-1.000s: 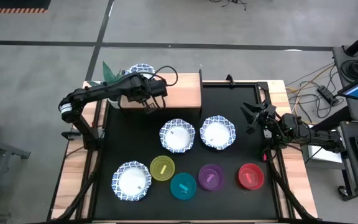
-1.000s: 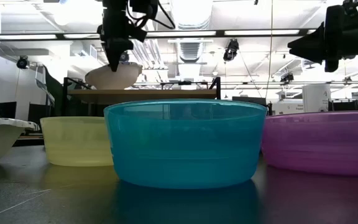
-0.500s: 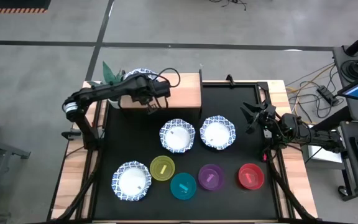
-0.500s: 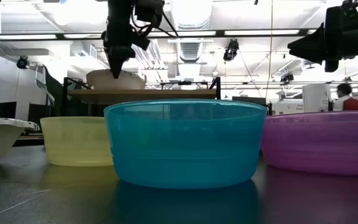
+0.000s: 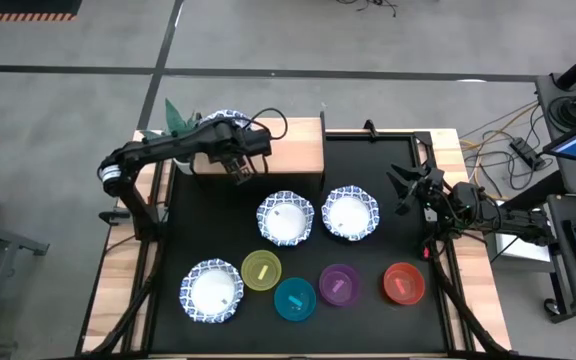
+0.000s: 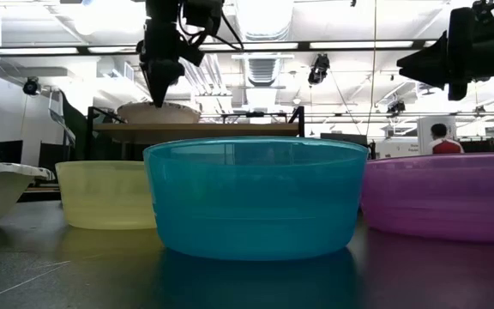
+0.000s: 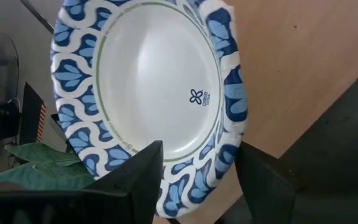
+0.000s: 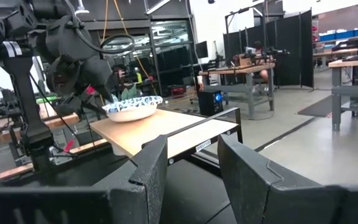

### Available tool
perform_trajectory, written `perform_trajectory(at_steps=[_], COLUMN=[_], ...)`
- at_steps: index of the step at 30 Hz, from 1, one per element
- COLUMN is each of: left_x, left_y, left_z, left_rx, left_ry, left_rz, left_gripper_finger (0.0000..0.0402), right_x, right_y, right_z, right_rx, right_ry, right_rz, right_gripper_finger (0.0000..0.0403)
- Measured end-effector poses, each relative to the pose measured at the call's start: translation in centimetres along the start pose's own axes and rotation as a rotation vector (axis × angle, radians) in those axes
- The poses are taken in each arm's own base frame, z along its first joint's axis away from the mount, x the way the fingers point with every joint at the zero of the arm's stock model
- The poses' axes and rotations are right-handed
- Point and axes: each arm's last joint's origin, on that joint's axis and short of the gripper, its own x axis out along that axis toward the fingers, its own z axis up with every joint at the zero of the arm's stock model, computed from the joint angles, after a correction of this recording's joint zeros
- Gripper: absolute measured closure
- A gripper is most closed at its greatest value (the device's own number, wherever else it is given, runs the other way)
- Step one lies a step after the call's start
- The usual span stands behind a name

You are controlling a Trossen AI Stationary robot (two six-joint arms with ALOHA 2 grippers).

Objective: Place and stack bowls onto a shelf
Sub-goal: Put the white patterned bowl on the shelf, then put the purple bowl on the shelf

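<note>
The left gripper [image 5: 236,172] is hanging over a white bowl with a blue wavy rim [image 7: 148,93] that is sitting on the left end of the light-wood shelf [image 5: 293,150].

The left fingers [image 7: 135,180] are standing apart on both sides of the bowl's rim, released. Three more white, blue-rimmed bowls [image 5: 286,218] and the yellow-green [image 5: 262,270], teal [image 6: 256,197], purple [image 5: 339,285] and red [image 5: 403,283] plain bowls are lying on the black mat [image 5: 368,170] nearer. The right gripper [image 5: 404,186] is waiting with spread fingers at the mat's right edge.
</note>
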Motion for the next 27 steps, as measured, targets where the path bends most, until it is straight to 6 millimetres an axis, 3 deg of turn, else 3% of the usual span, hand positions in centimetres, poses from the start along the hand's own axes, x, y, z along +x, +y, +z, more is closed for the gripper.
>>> perform_trajectory(at_steps=[12, 16, 22, 27], left_x=[-2.8, -4.8, -9.5, -11.9], left_y=[1.1, 0.9, -2.1, -5.8], left_z=[-1.8, -2.9, -4.9, -8.0], left_rx=[-0.056, -0.112, -0.128, 0.033], left_ry=[-0.105, -0.198, -0.535, -0.801], left_rz=[-0.029, -0.069, -0.236, -0.373], left_gripper_finger=[0.0207, 0.0207, 0.0207, 0.0207], right_x=[0.0, 0.0, -0.2, 0.1], right_y=[0.0, 0.5, 1.2, 1.8], right_z=[0.0, 0.0, -0.2, -0.4], right_rx=[0.079, 0.129, 0.27, 0.327], right_ry=[-0.002, 0.022, 0.103, 0.156], right_rz=[0.008, 0.16, 0.407, 0.444], right_gripper_finger=[0.0271, 0.0271, 0.0271, 0.0271])
